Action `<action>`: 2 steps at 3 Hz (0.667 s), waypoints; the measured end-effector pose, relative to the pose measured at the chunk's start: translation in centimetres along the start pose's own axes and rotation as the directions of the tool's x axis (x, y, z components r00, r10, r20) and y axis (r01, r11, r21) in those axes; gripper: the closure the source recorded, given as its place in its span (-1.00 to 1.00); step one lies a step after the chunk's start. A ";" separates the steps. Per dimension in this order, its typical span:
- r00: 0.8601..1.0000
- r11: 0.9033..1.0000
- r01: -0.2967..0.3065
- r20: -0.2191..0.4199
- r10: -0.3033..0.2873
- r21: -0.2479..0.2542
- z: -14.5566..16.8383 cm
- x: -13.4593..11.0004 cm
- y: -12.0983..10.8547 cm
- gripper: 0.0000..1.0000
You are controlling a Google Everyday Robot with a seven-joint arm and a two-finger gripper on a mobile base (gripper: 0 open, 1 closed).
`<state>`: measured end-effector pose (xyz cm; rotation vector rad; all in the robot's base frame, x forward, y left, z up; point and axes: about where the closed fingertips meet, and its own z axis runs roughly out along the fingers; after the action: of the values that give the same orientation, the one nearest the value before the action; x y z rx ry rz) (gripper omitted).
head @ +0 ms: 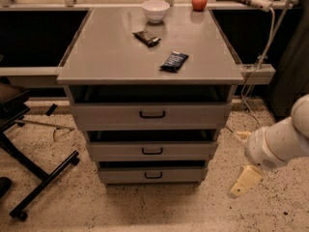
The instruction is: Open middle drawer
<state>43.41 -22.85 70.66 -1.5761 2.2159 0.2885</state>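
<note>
Gripper (pixel 245 181) hangs low, right of the cabinet (pixel 106 57), near the floor, touching nothing; fully open. Middle drawer (pixel 186 151) sits between top drawer (pixel 193 115) and bottom drawer (pixel 186 175), black handle (pixel 152 151) centred. On the cabinet: blue snack bar (pixel 174 61), dark snack bar (pixel 146 37), then bowl (pixel 156 10) and apple (pixel 199 1).

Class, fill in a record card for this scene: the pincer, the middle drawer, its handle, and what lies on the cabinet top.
middle drawer: second front of three, not held
handle: black loop, centre of its front
pincer: lower right of that drawer, over the floor, apart from it
top: bowl and apple at the back; far packet, near packet
</note>
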 end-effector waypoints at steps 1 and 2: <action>1.000 0.996 -0.003 0.027 0.005 -0.093 11.8 0.5 1.9 -1.00; 0.999 0.995 -0.017 0.036 0.020 -0.102 16.6 1.0 1.6 -1.00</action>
<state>44.99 -16.65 55.21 -1.5896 2.2206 0.4382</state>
